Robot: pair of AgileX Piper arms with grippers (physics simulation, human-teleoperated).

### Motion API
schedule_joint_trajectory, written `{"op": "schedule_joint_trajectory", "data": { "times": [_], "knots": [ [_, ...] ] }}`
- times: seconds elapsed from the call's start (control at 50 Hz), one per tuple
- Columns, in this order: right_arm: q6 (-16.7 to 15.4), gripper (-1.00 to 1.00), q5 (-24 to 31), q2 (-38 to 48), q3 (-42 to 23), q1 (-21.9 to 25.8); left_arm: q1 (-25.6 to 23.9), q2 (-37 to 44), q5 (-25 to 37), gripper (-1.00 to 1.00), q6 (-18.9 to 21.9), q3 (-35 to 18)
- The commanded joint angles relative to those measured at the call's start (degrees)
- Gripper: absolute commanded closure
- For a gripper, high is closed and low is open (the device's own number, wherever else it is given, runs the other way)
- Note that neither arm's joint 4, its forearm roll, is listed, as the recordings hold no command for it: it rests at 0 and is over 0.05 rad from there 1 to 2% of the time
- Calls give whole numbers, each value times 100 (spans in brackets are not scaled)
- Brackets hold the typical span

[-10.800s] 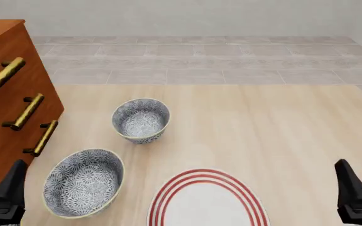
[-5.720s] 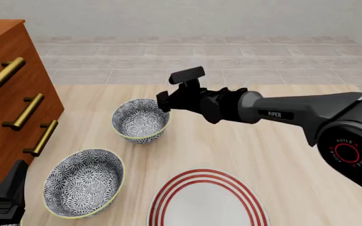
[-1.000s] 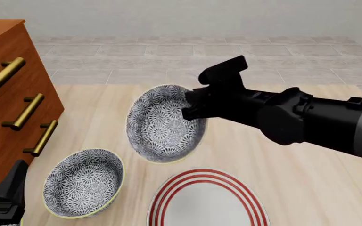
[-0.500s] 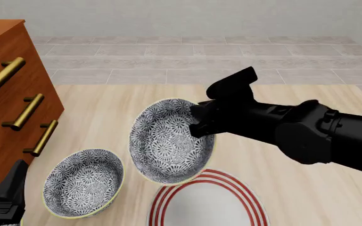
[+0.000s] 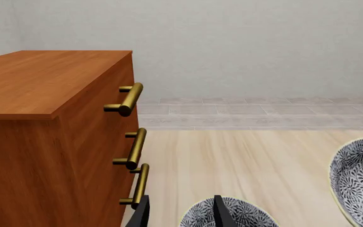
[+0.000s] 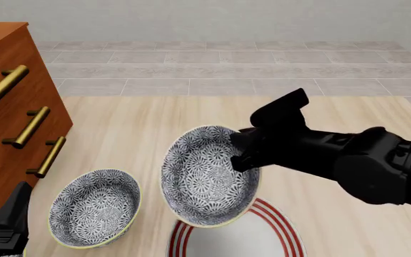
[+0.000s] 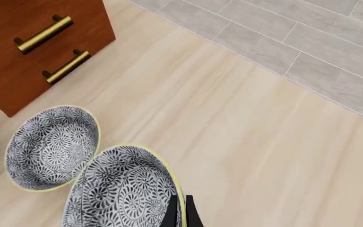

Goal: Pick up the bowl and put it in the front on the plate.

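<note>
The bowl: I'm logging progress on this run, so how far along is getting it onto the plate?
Done: the right gripper has the bowl pinched at its rim and lifted, tilted, over the far edge of the plate.
In hand: carrying it over the plate.
Left: lowering, setting it flat and letting go.
The other bowl sits on the table; the left gripper is idle, open.

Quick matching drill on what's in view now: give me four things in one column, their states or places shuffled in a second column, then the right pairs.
Things:
1. held bowl
2. other bowl
3. plate
4. left gripper

States:
A. open, low beside the dresser
B. standing on the table, nothing gripping it
C. tilted, rim pinched by the right gripper
D. partly hidden under a bowl

Pairs: 1-C, 2-B, 3-D, 4-A
</note>
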Motion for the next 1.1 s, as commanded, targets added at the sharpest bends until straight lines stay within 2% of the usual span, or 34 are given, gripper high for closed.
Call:
{"op": "schedule_joint_trajectory", "data": {
  "times": [0.02, 0.36, 0.52, 0.72, 0.9, 1.1],
  "knots": [
    [26, 100, 114, -223, 177, 5, 0, 0, 0, -100, 0, 0],
    [-100, 100, 342, -427, 361, -83, 0, 0, 0, -100, 0, 0],
    [36, 100, 450, -585, 453, 25, 0, 0, 0, -100, 0, 0],
    [49, 100, 491, -703, 629, 37, 0, 0, 0, -100, 0, 0],
    [238, 100, 433, -864, 937, 117, 0, 0, 0, -100, 0, 0],
    [247, 100, 507, -925, 1028, 175, 0, 0, 0, -100, 0, 0]
  ]
}}
